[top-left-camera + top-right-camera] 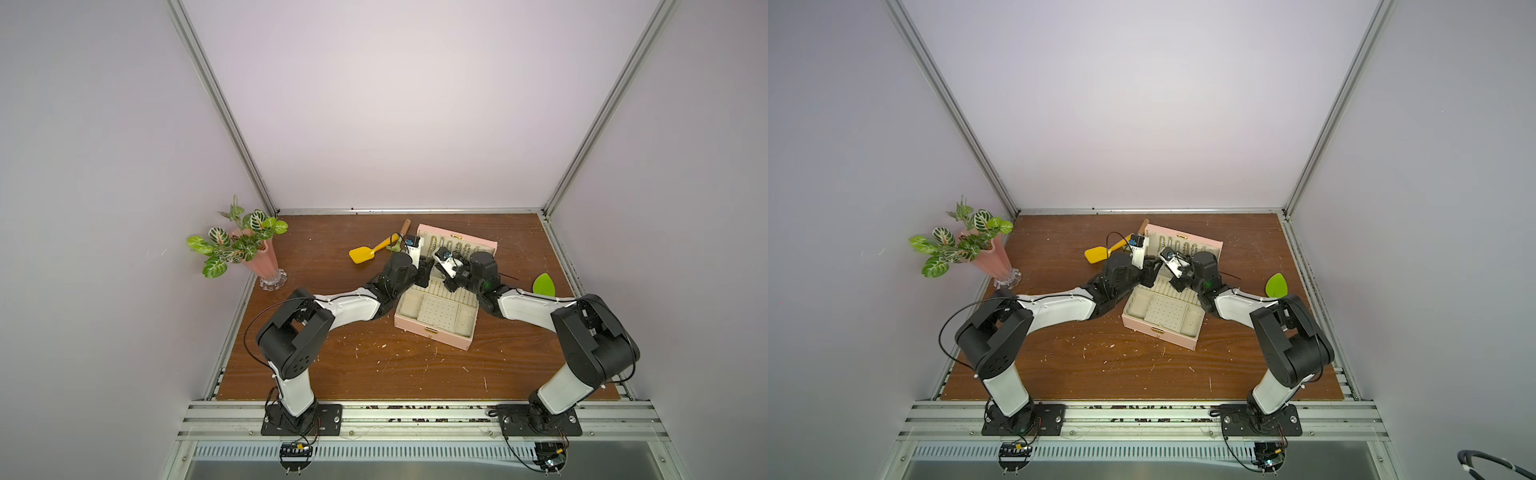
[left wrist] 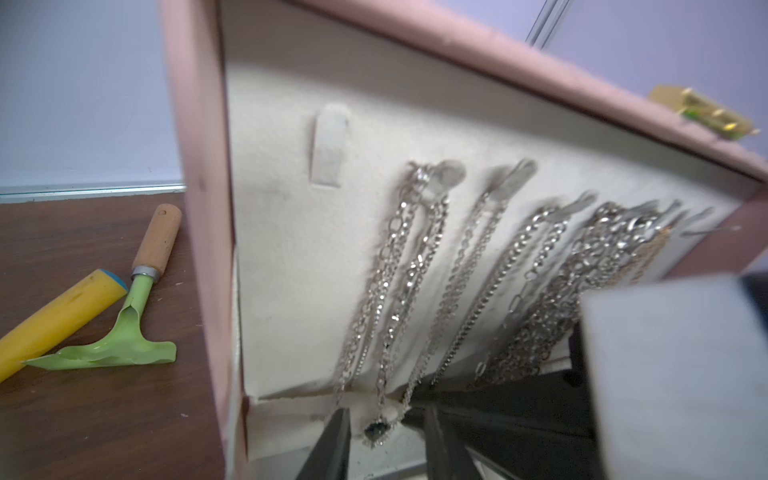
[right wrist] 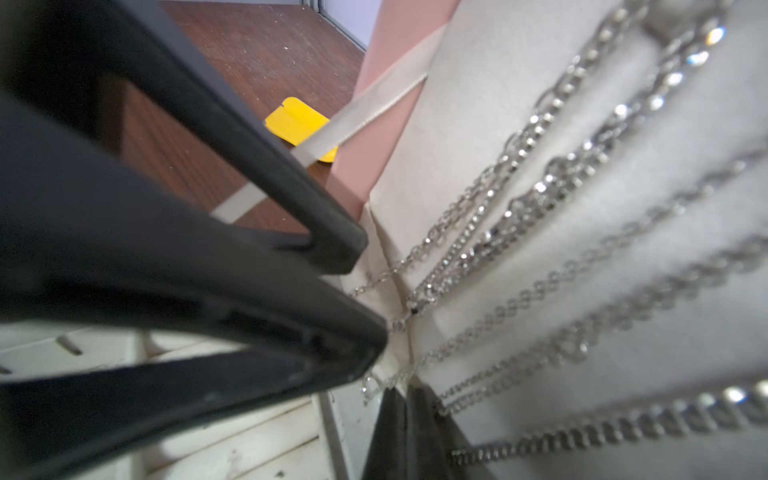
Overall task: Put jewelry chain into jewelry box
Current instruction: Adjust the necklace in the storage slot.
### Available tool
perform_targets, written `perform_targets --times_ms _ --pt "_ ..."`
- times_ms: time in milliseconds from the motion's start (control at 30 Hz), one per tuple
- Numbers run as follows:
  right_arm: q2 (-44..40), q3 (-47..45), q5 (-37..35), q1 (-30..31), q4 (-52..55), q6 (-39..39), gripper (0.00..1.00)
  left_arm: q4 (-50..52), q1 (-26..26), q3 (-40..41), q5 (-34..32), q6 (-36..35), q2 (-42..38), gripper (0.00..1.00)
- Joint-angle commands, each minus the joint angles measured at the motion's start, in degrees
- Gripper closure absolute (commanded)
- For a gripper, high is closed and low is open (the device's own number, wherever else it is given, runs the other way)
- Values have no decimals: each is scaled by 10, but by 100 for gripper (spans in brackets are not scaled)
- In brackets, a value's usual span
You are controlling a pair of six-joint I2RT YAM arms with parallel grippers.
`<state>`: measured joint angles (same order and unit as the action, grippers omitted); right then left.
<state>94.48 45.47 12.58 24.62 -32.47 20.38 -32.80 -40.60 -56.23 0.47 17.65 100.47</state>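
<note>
The pink jewelry box [image 1: 432, 332] stands open mid-table in both top views, its lid [image 2: 199, 208] upright. Several silver chains hang from hooks on the lid's cream lining. One jewelry chain [image 2: 399, 270] ends in a dark pendant [image 2: 376, 430]. My left gripper [image 2: 384, 446] is open at the foot of the lid, and the pendant hangs free between its fingers [image 2: 332, 444]. My right gripper [image 3: 409, 419] is shut, with its tips at the foot of the lid beside a chain [image 3: 374, 386]; nothing shows between its jaws. Both grippers sit close together over the box [image 1: 1158, 332].
A yellow spatula [image 1: 363, 252] and a green trowel with a wooden handle [image 2: 137, 328] lie left of the lid. A plant in a pink vase [image 1: 257, 257] stands at the far left. A green leaf-shaped piece [image 1: 544, 284] lies right of the box.
</note>
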Motion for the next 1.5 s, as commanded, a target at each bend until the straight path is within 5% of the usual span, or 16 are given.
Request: perform_targets --times_ms 0,700,1467 --pt "-11 7 4 -3 -81 -12 100 14 2 14 0 -8 -33 65" --pt "-14 -3 9 -5 -94 -18 100 -12 -9 17 -89 -4 12 73" --pt "-11 -8 20 -7 -97 -17 100 -29 -12 -51 -91 -15 78 72"
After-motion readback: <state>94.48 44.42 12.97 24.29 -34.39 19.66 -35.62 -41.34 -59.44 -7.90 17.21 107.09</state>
